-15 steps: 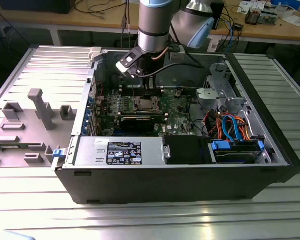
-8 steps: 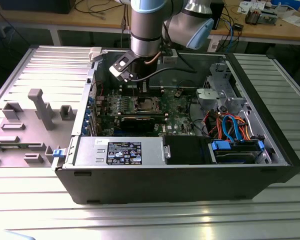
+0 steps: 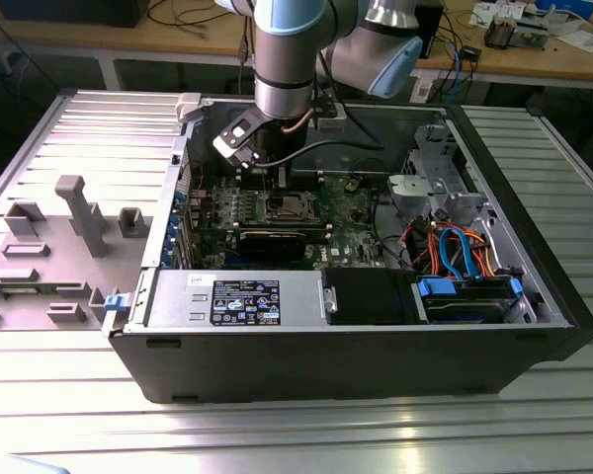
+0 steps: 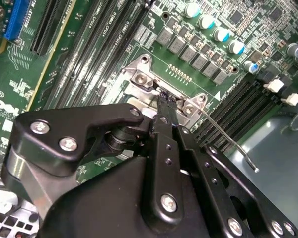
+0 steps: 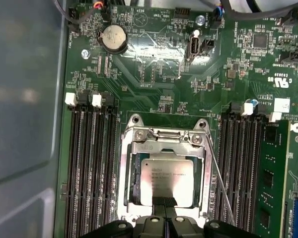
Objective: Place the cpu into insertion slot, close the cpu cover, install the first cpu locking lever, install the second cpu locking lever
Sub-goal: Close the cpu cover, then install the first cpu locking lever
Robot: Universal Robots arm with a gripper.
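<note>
My pincer [image 5: 164, 202] is closed, tips together, gripping nothing, touching the near edge of the cover [image 5: 161, 148]. Cpu [image 5: 171, 181] sits in the slot [image 3: 282, 205], centre of the exterior view. Lever [image 4: 228, 142] stands unlatched. Best to press straight down and keep the cover flat.

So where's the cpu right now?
In the first wrist view the cpu lies in the insertion slot, between the long memory slots, fingers at its edge.

Bright, probably overhead light throws glare across the green circuit board [image 5: 154, 49] and the cpu [image 5: 171, 184].
</note>
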